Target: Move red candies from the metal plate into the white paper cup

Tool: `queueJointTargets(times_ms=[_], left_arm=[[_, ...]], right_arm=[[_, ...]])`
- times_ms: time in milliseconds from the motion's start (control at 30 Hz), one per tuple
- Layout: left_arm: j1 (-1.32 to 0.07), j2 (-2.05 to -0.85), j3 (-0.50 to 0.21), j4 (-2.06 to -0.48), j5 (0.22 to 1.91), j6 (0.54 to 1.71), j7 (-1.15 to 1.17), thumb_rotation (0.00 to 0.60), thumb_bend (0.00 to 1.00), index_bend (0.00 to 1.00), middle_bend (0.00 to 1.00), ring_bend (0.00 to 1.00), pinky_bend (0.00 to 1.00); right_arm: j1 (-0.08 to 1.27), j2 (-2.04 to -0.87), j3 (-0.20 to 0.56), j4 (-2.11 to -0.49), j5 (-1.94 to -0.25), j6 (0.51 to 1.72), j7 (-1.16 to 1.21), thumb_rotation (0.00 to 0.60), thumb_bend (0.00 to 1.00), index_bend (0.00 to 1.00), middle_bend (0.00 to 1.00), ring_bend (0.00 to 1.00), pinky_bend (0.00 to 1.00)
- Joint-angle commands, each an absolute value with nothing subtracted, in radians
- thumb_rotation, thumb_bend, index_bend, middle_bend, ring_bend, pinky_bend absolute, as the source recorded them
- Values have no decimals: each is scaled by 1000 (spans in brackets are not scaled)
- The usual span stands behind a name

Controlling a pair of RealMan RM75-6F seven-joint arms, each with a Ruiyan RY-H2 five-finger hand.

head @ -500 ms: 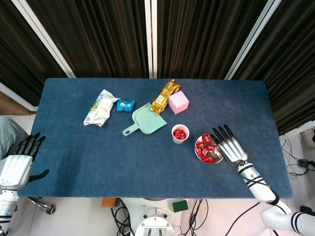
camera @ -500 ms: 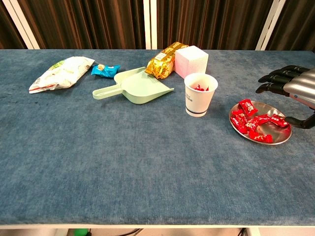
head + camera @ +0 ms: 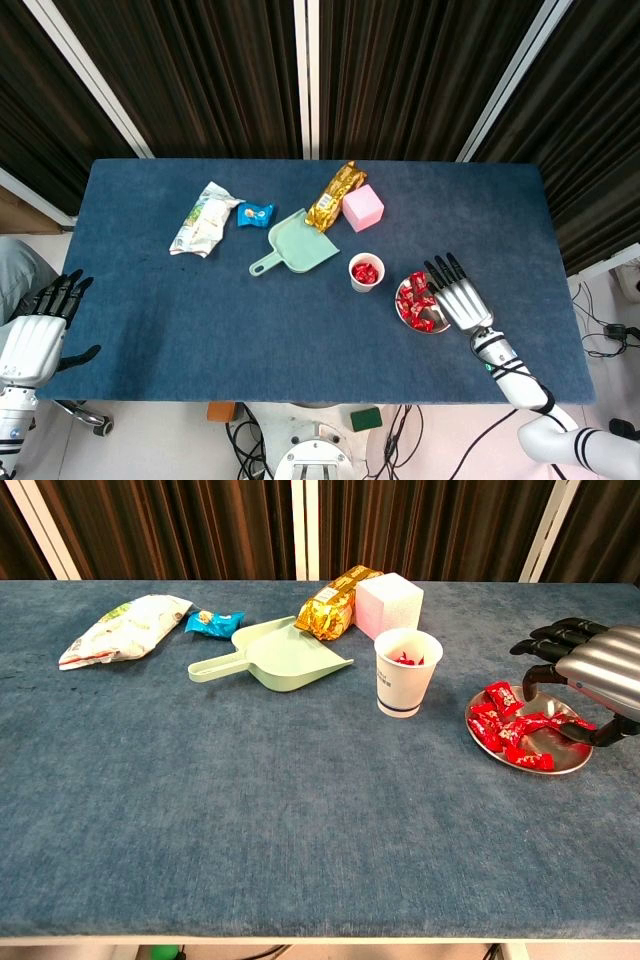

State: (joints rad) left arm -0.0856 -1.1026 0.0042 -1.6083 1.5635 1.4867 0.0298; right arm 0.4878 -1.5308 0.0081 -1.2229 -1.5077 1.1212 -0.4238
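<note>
The red candies (image 3: pixel 512 726) lie heaped on the metal plate (image 3: pixel 565 762) at the right of the chest view, lower right of centre in the head view, and a few more show inside the white paper cup (image 3: pixel 405 670) just left of the plate. My right hand (image 3: pixel 590 675) sits over the plate's right side, fingers spread and bent down toward the candies, nothing in them that I can see. My left hand (image 3: pixel 40 325) is at the lower left edge of the head view, off the table (image 3: pixel 200 310), fingers apart and empty. Further up the frame lie a green dustpan (image 3: pixel 295 245), a gold packet (image 3: pixel 335 195) and a pink box (image 3: pixel 362 207).
</note>
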Motion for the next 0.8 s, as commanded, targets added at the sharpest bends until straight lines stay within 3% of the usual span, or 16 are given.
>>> queueJointTargets(times_ms=[33,267,467,800], left_arm=[[-86,-1102,3,-1608,1560,1485,29,600,95,72,31,1,146],[-86,-1102,3,-1606,1562,1487,26,600,96,72,31,1,146],[-87,-1102,2,-1606,1561,1484,25,600,96,72,31,1,146],[-88,-1103,2,-1607,1561,1483,30,600,95,72,31,1,146]], right_arm=[[491,-1559,5,-1188,-1527,1132,-405,600,363,421,72,0,0],[498,-1587,6,-1149,-1538,1131,-388,600,369,464,75,0,0],[498,-1597,6,-1129,-1540,1132,-392,600,394,592,84,0,0],[489,-1578,9,-1142,-1552,1165,-373,600,446,705,95,0,0]])
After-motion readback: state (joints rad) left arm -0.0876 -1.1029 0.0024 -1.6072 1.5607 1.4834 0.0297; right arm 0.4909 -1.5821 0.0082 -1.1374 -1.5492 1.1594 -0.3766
